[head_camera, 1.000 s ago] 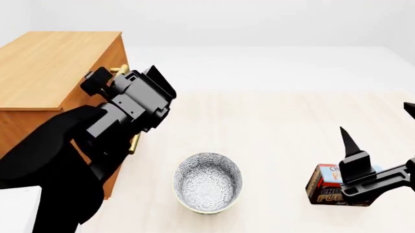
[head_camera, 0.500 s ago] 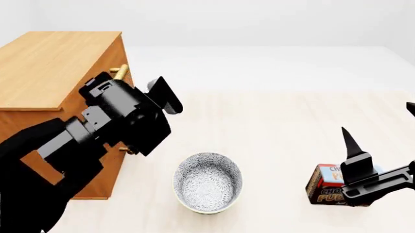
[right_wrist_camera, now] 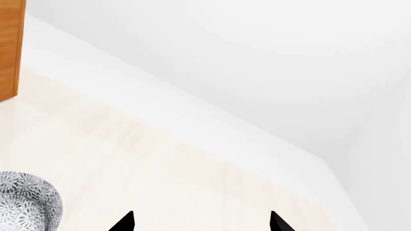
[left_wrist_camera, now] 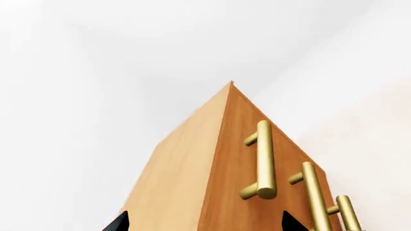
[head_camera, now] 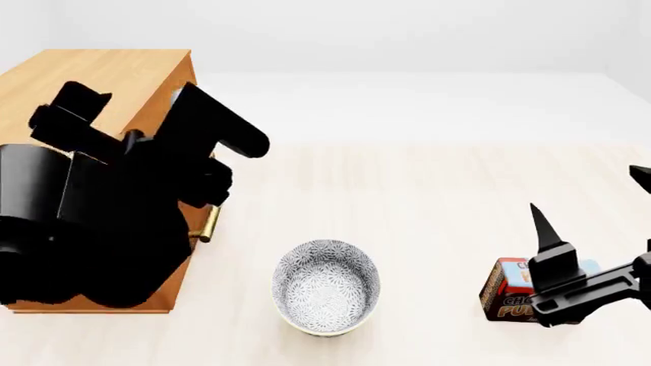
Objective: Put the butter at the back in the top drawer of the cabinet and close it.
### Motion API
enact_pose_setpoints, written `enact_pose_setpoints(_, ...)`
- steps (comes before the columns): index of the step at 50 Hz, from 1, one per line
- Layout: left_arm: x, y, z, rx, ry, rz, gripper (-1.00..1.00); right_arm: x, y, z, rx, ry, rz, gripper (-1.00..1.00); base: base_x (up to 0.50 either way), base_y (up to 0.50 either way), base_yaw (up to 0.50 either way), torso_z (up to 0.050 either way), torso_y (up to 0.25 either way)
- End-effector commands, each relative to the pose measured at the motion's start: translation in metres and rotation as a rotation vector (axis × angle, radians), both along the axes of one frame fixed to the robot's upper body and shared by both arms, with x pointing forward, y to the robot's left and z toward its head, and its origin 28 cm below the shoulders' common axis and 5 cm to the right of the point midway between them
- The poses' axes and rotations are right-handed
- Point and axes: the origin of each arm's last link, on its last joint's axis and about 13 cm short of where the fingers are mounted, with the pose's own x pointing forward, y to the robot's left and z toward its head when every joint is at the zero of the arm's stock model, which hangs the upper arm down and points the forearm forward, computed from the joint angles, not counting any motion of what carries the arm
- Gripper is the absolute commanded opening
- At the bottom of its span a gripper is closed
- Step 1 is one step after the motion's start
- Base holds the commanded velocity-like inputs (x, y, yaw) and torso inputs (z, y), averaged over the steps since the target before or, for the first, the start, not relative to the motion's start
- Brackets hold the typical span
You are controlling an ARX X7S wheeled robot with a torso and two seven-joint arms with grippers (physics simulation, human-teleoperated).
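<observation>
Left gripper (left_wrist_camera: pixel 202 222) open, only two dark fingertips showing, spread either side of the cabinet (left_wrist_camera: pixel 192 183) corner edge, not touching anything. Left wrist view looks along the cabinet front: three brass handles in a row, top drawer handle (left_wrist_camera: pixel 262 161) nearest the cabinet top. All drawers look shut. In head view the left arm (head_camera: pixel 112 206) covers most of the cabinet front; one handle end (head_camera: pixel 209 223) pokes out below it. Right gripper (right_wrist_camera: pixel 200 222) open too, tips apart, holding nothing, hanging over the pudding box (head_camera: pixel 508 293) near the front right. Bowl (head_camera: pixel 325 286) sits between cabinet and box, apart from both. Butter: not visible in any view, can't place it.
</observation>
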Motion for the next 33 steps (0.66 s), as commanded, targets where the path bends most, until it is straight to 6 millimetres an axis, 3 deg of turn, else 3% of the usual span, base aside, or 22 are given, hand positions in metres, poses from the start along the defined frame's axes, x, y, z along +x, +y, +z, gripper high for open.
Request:
enact_pose_setpoints(1,-0.050,0.021,0.008,-0.200,-0.112,-0.112,1.00,-0.001,0.001,-0.004,0.001,0.006,0.008,1.00,0.00,0.00,0.00,0.000,0.000)
enact_pose_setpoints(14,-0.098,0.047,0.014,-0.380,-0.331,-0.243,1.00,-0.001,0.004,-0.015,0.050,0.013,0.053,1.00,0.00,0.00,0.00,0.000,0.000)
enact_pose_setpoints(28,-0.112,0.073,0.006,-0.532,-0.434,-0.304,1.00,0.002,0.014,-0.019,0.176,-0.101,0.153,1.00,0.00,0.00,0.00,0.000,0.000)
enact_pose_setpoints(33,-0.113,0.071,0.004,-0.581,-0.456,-0.321,1.00,0.004,0.015,-0.023,0.196,-0.115,0.178,1.00,0.00,0.00,0.00,0.000,0.000)
